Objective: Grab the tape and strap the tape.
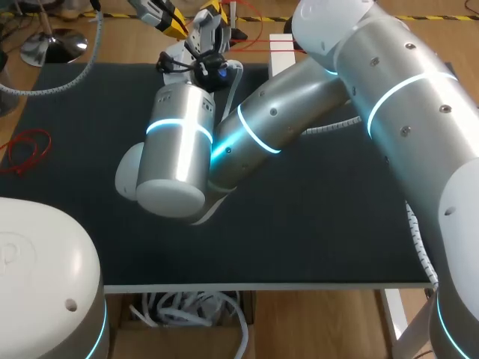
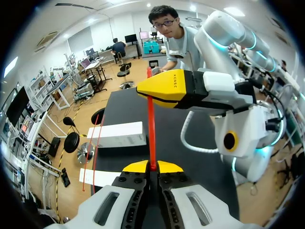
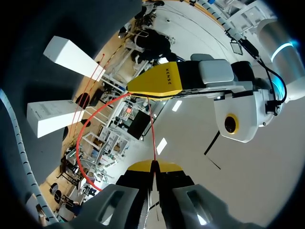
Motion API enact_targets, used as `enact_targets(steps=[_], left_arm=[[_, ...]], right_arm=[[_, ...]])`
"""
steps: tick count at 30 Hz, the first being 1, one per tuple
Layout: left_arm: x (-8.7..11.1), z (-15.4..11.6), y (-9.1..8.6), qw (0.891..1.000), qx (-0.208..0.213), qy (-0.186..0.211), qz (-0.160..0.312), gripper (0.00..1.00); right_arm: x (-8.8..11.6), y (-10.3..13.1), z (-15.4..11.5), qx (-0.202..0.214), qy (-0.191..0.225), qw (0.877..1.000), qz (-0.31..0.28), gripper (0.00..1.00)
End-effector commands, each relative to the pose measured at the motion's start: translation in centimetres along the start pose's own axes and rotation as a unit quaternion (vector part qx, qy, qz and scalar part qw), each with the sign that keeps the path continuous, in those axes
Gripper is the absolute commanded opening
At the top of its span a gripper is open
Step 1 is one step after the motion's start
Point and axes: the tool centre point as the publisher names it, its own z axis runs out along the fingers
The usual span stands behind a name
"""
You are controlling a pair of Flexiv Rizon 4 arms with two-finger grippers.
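Your left tool (image 2: 152,167) has its two yellow tips pressed together, pinching the tape (image 2: 151,129). Your right tool (image 3: 153,166) is likewise closed on the same strand. The tape is a narrow, bright red strip. In the left wrist view it runs straight and taut from your left tool's tips up to the right tool, which lies crosswise just ahead. In the right wrist view it shows as a thin red line between the two tools, and a looser red loop curves away to the side.

The right tool's yellow fingertip (image 2: 177,81) carries a short line of dark print along its side. The left tool's fingertip in the right wrist view is marked the same way.

Beneath both tools lies the surface (image 1: 314,224), flat and matte black. Two long white boxes (image 2: 116,135) sit at its far edge, with thin red lines running over them. In the head view your right arm (image 1: 254,134), silver with glowing blue rings, crosses the surface from the right toward that far edge.
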Motion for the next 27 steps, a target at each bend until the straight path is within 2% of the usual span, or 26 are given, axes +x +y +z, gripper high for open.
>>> enact_targets(steps=[1,27], left_arm=[[-0.1,-0.07,-0.07,1.0,-0.002,0.002,-0.001,0.0],[-0.1,-0.07,-0.07,1.0,-0.002,0.002,-0.001,0.0]], right_arm=[[-0.19,-0.27,-0.03,-0.004,0.004,1.0,-0.002,0.0],[0.39,0.36,-0.04,-0.004,0.012,1.0,-0.008,0.0]])
